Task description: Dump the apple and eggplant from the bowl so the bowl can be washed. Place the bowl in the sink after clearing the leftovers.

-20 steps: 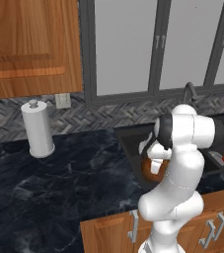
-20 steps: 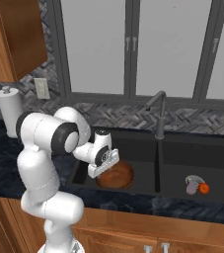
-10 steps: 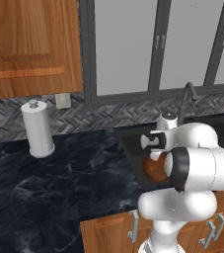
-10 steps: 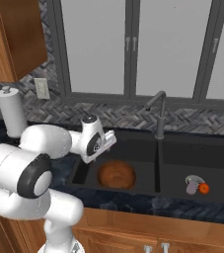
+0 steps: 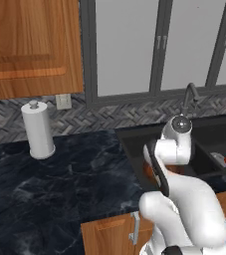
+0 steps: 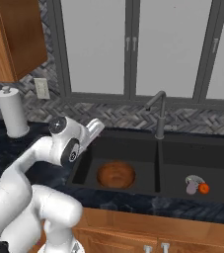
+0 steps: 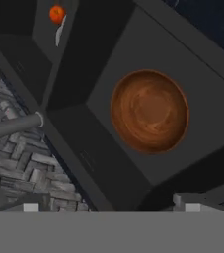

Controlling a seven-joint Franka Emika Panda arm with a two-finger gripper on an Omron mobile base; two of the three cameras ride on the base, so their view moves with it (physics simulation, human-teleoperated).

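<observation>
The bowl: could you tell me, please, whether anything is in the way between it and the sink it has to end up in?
Nothing visible is. The bowl already sits upright in the left basin of the sink, empty. The apple and eggplant lie in the right basin, beyond the divider.

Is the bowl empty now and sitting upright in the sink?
Yes. The bowl sits upright in the left basin of the sink, its inside bare. The apple and eggplant lie in the right basin.
</observation>
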